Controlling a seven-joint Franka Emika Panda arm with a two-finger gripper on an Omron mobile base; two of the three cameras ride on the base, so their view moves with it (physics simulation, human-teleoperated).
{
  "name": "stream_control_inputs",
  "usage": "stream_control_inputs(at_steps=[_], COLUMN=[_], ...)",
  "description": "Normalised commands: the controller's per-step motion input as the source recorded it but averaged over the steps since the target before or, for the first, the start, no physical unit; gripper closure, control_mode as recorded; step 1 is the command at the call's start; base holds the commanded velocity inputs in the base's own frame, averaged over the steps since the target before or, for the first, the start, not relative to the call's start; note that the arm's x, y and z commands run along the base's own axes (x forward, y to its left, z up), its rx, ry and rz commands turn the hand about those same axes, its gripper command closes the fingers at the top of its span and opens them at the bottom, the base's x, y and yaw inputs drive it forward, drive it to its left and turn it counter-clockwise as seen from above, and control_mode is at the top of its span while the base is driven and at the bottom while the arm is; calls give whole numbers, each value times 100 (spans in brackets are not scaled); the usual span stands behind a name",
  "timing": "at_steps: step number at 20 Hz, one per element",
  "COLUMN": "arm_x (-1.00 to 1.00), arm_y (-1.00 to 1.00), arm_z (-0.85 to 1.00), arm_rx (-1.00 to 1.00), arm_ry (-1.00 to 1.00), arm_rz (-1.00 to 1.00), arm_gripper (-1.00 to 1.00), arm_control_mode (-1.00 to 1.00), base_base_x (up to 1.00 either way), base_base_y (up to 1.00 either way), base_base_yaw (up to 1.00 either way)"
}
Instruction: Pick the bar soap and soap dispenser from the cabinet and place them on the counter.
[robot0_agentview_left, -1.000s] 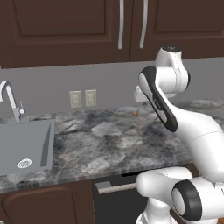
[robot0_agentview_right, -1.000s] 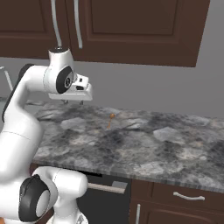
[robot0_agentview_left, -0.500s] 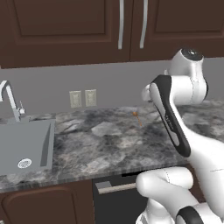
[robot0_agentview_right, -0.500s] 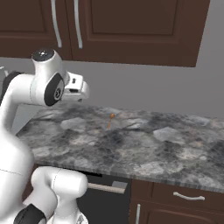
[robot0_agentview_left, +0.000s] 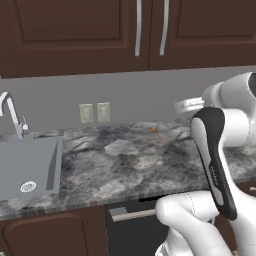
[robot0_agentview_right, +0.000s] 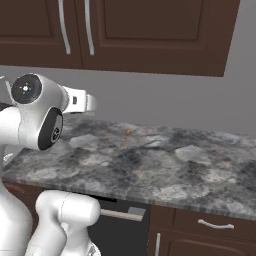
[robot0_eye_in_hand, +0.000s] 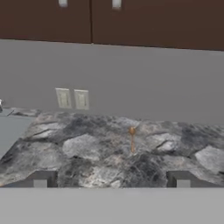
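Brown cabinet (robot0_agentview_left: 75, 35) doors, two handles (shut)

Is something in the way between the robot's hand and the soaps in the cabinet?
Yes. The cabinet doors are shut, so they stand between the gripper and anything inside. The jaws are open and empty, facing the counter and wall below the doors. No soap can be seen.

Base views flank arm—hand view faces wall; counter (robot0_agentview_left: 125, 165) shared.
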Motion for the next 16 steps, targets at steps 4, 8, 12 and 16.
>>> stream_control_inputs(at_steps=[4,8,12,16], arm_x=[-52,-41,-27,-8], arm_y=[-5,0,0,0], arm_z=[44,46,40,48], arm_rx=[5,3,2,2], arm_ry=[-35,-32,-30,-28], arm_rz=[5,5,5,3], arm_gripper=[-100,-100,-100,-100], arm_control_mode=[-100,-100,-100,-100], base_base_x=[0,0,0,0], base_base_y=[0,0,0,0], base_base_yaw=[0,0,0,0])
